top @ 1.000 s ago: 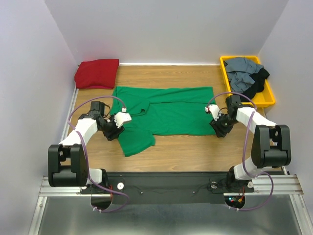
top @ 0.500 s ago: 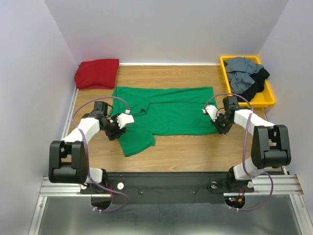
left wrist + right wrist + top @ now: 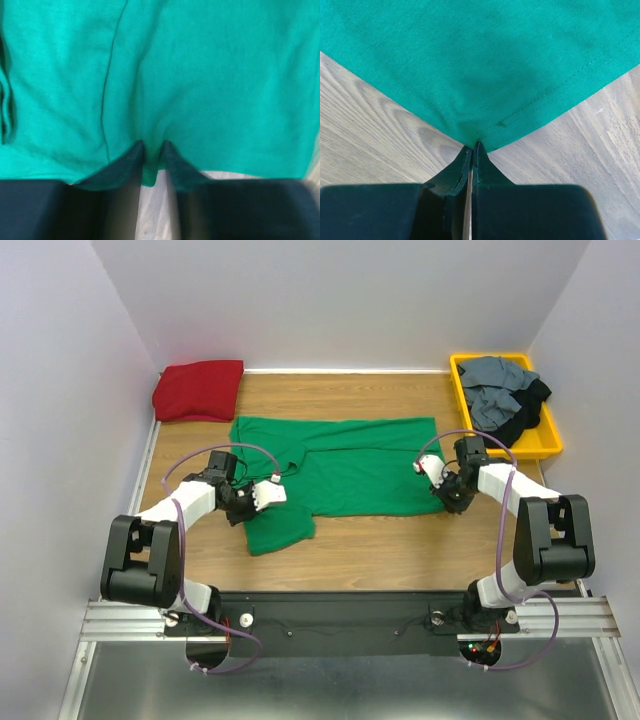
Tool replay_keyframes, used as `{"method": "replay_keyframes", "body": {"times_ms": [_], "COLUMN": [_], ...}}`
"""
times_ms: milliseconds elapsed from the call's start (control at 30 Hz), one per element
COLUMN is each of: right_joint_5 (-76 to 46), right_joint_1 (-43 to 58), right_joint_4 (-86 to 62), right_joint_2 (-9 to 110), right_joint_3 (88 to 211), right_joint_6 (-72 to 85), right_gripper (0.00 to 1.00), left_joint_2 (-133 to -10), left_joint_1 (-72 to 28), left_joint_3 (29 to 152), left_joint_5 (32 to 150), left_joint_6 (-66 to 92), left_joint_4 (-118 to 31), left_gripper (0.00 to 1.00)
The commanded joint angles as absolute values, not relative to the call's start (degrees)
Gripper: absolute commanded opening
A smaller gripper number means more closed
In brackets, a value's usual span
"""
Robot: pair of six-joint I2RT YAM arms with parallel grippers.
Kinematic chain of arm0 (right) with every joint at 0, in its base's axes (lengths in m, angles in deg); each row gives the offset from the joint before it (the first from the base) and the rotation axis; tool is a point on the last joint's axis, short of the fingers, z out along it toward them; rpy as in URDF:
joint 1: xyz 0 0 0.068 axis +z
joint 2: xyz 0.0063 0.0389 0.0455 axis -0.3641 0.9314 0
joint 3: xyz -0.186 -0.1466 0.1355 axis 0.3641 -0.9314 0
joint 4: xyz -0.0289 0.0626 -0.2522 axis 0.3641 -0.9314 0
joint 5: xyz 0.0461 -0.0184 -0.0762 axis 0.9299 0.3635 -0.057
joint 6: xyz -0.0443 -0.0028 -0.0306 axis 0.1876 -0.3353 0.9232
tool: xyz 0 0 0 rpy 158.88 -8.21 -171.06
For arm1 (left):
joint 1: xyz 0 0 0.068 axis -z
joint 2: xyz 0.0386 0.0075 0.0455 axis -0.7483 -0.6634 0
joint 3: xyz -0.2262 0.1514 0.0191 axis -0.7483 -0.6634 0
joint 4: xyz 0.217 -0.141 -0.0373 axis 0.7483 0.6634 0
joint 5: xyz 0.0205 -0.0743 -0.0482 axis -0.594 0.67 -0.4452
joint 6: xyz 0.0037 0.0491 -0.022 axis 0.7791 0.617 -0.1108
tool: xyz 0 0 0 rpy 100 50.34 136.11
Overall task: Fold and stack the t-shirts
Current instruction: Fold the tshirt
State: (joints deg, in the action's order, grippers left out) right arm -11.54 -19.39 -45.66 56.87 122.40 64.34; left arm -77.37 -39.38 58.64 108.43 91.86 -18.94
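The green t-shirt [image 3: 350, 465] lies spread flat in the middle of the wooden desk [image 3: 370, 540]. One sleeve and part of its body are folded over at the left end, and a flap hangs toward the near edge.

The left hand [image 3: 262, 497] sits low on that flap. In its wrist view the left hand [image 3: 151, 147] has its two dark fingers drawn close together, with a small ridge of green cloth pinched up between them.

The right hand [image 3: 446, 502] is at the shirt's near right corner. Seen from its wrist, the right hand [image 3: 472, 146] is closed tight, its fingertips meeting on the very tip of the hemmed corner, and bare wood shows on both sides.

A dark red t-shirt [image 3: 198, 390] rests folded in the far left corner of the desk, close to the green one.

At the far right, a yellow tray [image 3: 547, 446] holds a crumpled grey t-shirt [image 3: 490, 385] lying over a black t-shirt [image 3: 530, 400].
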Motion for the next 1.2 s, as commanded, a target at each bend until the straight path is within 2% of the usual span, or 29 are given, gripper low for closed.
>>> {"method": "replay_keyframes", "body": {"times_ms": [0, 133, 367, 533, 833, 1167], "right_joint_5": [-12.53, -12.35, -12.53, -12.26, -11.65, -11.91], "right_joint_1": [-19.07, -19.15, -19.07, -19.24, -19.59, -19.77], "right_joint_4": [-47.62, -50.79, -56.85, -57.83, -57.83, -57.57], "right_joint_2": [55.95, 51.56, 45.32, 46.45, 54.18, 71.12], "right_joint_3": [121.96, 121.61, 122.83, 126.00, 135.84, 151.12], "right_joint_6": [64.53, 65.59, 65.76, 65.68, 66.11, 67.00], "right_gripper": [0.01, 0.01, 0.01, 0.01, 0.01, 0.01], "left_joint_2": [-77.08, -70.57, -63.10, -63.79, -73.54, -91.10], "left_joint_1": [-39.30, -39.30, -39.39, -40.52, -45.10, -46.60], "left_joint_3": [56.09, 57.23, 61.01, 63.21, 75.86, 92.63], "left_joint_5": [104.41, 106.79, 109.51, 110.92, 115.23, 117.25], "left_joint_6": [95.00, 95.62, 95.09, 94.12, 94.47, 92.36], "left_joint_4": [-13.02, -5.71, 3.88, 4.68, 6.44, 4.68], "left_gripper": [0.21, 0.00, 0.00, 0.00, 0.00, 0.00]}}
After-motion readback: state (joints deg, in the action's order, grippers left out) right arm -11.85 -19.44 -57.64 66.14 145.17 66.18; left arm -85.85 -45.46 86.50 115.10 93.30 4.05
